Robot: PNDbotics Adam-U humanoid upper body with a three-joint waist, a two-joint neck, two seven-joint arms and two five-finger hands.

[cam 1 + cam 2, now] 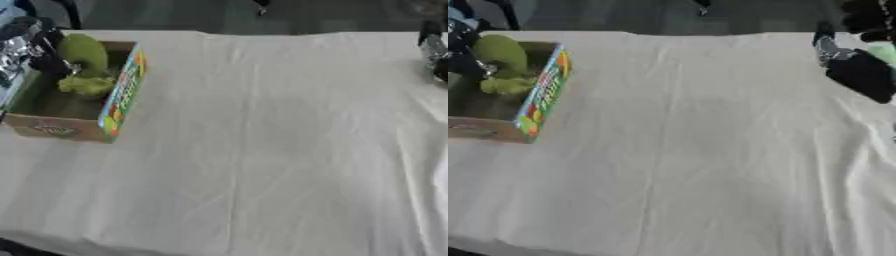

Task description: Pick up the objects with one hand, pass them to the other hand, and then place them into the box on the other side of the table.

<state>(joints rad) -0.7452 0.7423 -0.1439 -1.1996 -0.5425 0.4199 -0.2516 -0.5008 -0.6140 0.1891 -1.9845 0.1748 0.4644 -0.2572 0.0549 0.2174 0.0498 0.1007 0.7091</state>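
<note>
Overhead, white table (262, 150), cardboard box (61, 125) far left, left hand (35, 50) curled round green object (83, 52) above it (seemingly light, rounded; best held across middle), right hand (859, 72) fingers unreadable.

one box (112, 107); two green objects (84, 52) inside; two hands (859, 75)

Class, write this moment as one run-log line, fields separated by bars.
left hand: over box, at green object | right hand: far right table edge, fingers unclear | white cloth: bare
</note>
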